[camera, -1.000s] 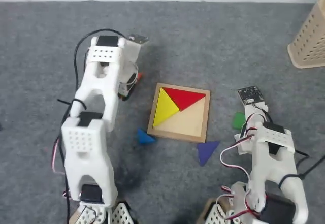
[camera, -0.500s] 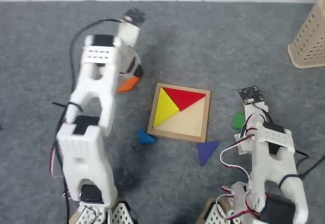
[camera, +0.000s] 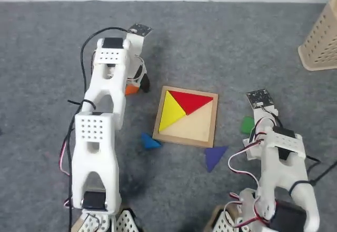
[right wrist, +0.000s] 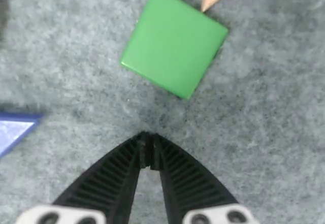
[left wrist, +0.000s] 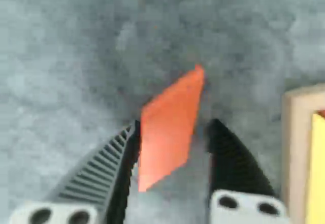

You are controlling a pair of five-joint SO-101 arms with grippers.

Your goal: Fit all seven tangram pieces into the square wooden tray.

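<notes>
— Grey carpet point(camera: 237, 42) underneath. Nearest?
— Right gripper point(right wrist: 149, 137), pinched together, just short of green square point(right wrist: 174, 41)
— Farther out?
— Wooden tray point(camera: 184, 140) holding yellow triangle point(camera: 169, 112), red triangle point(camera: 190, 101); beyond, left gripper point(left wrist: 174, 126) spread around orange parallelogram point(left wrist: 167, 132) on carpet

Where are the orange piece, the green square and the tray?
orange piece point(left wrist: 167, 127), left wrist view, middle of its face
green square point(right wrist: 174, 42), right wrist view, centre of its top
tray point(camera: 192, 129), high view, bare wood inside
</notes>
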